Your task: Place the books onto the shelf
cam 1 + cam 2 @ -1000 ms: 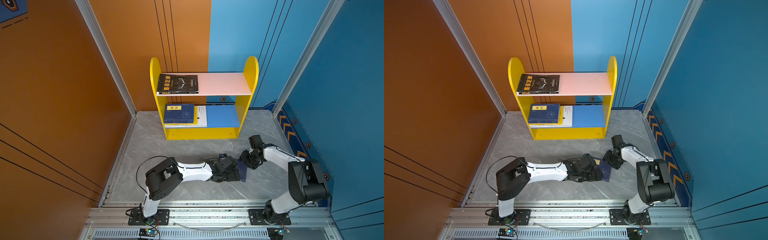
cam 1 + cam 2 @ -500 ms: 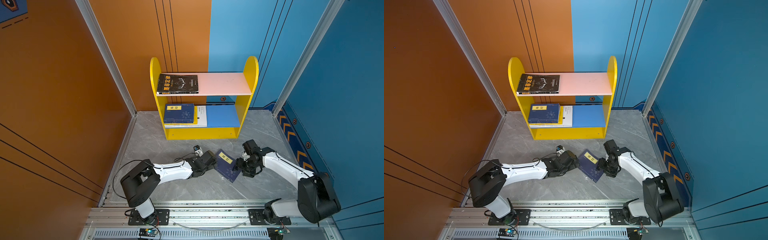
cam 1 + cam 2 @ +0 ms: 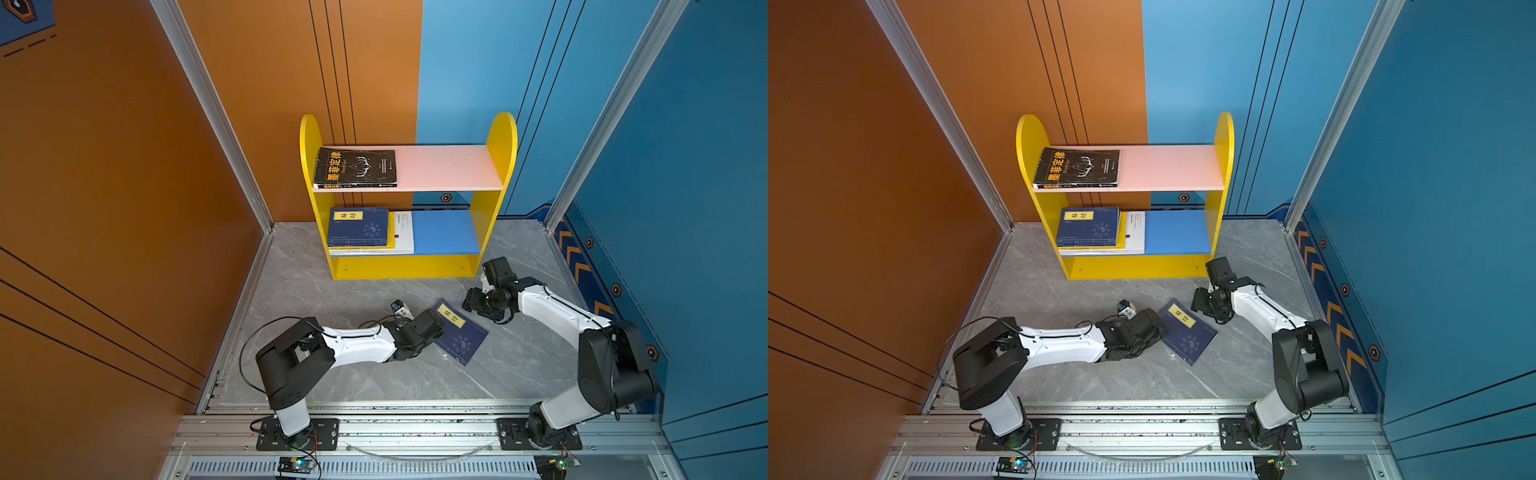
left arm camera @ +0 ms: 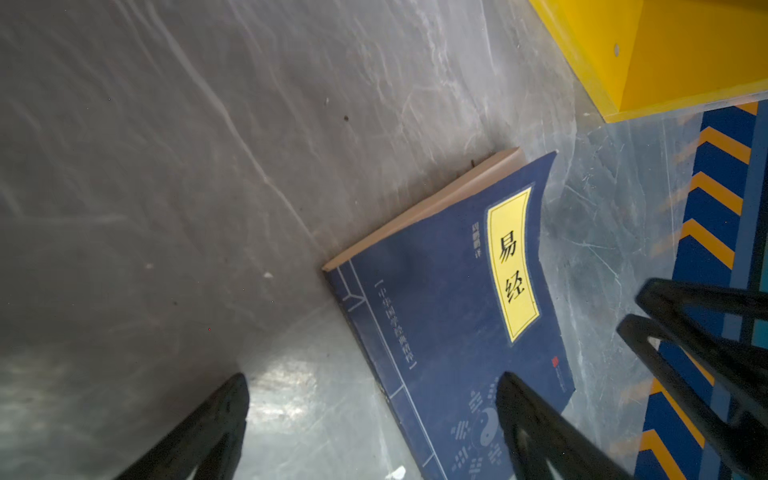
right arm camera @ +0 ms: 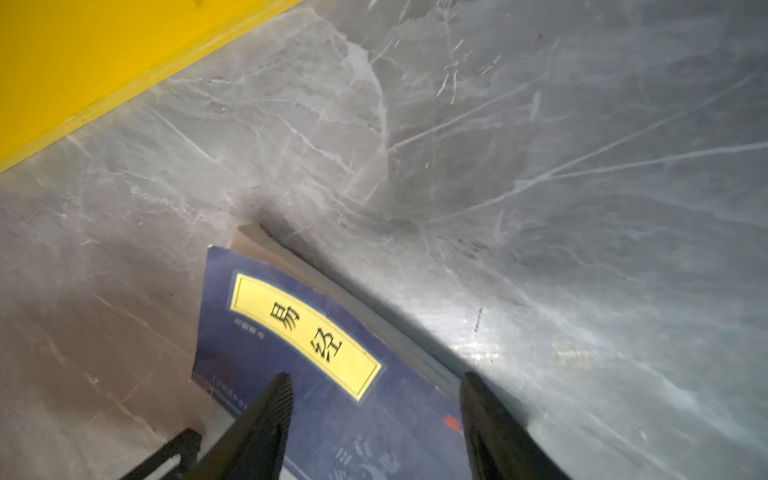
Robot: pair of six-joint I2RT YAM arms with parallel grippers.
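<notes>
On the tabletop (image 3: 353,299) near the shelf (image 3: 399,268), a book (image 3: 459,332) is lying flat; the left end effector (image 4: 372,375) is gaping wide at its left edge, and the right end effector (image 5: 374,374) is sitting partly open by its far corner.

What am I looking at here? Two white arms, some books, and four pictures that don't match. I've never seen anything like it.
These are two robot arms, the left arm and the right arm, each ending in a two-fingered tool. Two pictures look down from overhead and are almost identical. The two close-ups come from a camera on each arm's wrist. On the grey marbled surface lies a navy book with a yellow label, between the left tool and the right tool. Both tools are open and hold nothing. Behind them stands a small yellow shelf. A black book with orange characters lies on its pink board, and a stack of books sits on its blue board.
</notes>
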